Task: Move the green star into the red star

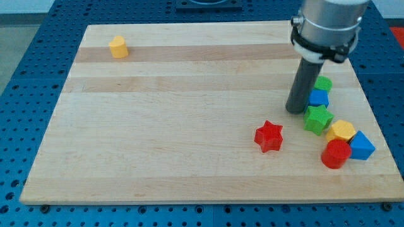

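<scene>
The green star [317,119] lies on the wooden board at the view's right. The red star [269,136] lies to its lower left, a short gap apart. My tip [295,111] stands at the green star's upper left, very close to it or touching; I cannot tell which. The dark rod runs up from it to the grey arm body [327,25] at the view's top right.
A blue block [318,98] and a green block [323,84] sit just above the green star. A yellow hexagon [341,131], a red cylinder [336,154] and a blue block [362,146] cluster at its lower right. A yellow block [118,46] sits at the top left.
</scene>
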Robot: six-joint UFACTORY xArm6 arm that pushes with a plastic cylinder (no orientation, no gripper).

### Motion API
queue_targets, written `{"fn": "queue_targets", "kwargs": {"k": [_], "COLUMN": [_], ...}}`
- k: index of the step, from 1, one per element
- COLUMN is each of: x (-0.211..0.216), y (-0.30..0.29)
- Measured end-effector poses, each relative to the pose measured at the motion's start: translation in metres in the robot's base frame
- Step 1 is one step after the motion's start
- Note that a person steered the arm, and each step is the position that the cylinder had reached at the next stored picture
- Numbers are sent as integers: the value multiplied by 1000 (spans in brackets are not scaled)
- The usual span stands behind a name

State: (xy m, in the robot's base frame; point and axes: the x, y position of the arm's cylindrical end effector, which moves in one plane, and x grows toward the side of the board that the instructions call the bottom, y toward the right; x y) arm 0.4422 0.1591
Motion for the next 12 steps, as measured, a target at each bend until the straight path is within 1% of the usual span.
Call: {"fn": "queue_targets", "kwargs": {"k": [1, 2, 3, 4, 5, 6, 8, 12], "x": [-67, -119, -97, 0, 5, 34, 51, 51], "y": [16, 38, 119, 182, 178, 146, 121, 42]}}
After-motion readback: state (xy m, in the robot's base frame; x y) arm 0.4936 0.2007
